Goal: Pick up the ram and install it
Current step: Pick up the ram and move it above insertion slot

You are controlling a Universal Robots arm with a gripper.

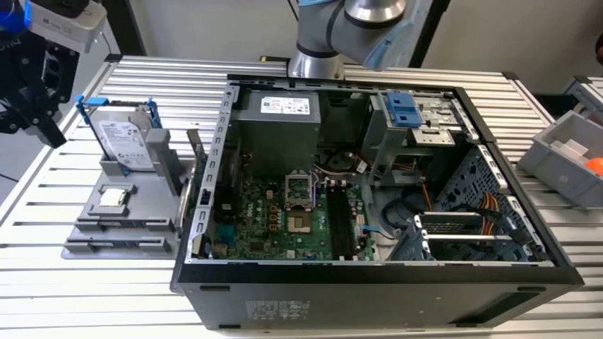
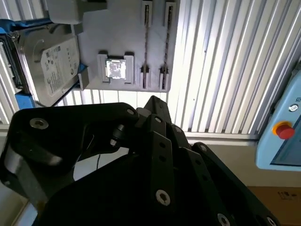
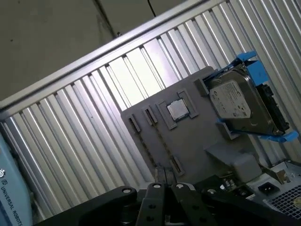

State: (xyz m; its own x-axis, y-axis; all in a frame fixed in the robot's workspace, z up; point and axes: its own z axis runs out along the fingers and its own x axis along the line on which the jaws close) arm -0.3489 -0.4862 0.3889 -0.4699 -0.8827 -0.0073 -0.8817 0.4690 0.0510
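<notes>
A ribbed metal table [image 1: 94,296] fills the room's middle, with a plain grey wall behind it. On it lies a black computer case [image 1: 377,296] with its side off, taking up most of the exterior view. Inside are a green motherboard [image 1: 264,219] and a grey power supply [image 1: 278,116] bearing a white label too small to read. The arm [image 1: 320,35] rises at the top centre, behind the case.

A grey tray [image 1: 141,208] lies at the left of the frame, touching the case. On it a silver drive [image 1: 127,138] in a blue frame leans upright, with a white printed label. Two thin sticks, which look to be the ram [image 1: 194,157], stand on edge in the two long holders at the tray's front. A small square chip [image 1: 113,196] lies flat in front of the drive.

The gripper [image 1: 49,135] hangs at the upper left, above the table's edge and well apart from the ram. In the first wrist view its fingers [image 3: 157,181] seem together, holding nothing.

The second wrist view takes in a pale blue pendant [image 2: 282,141] with a red button at the right edge. The exterior view takes in a grey bin [image 1: 565,152] at the right.
</notes>
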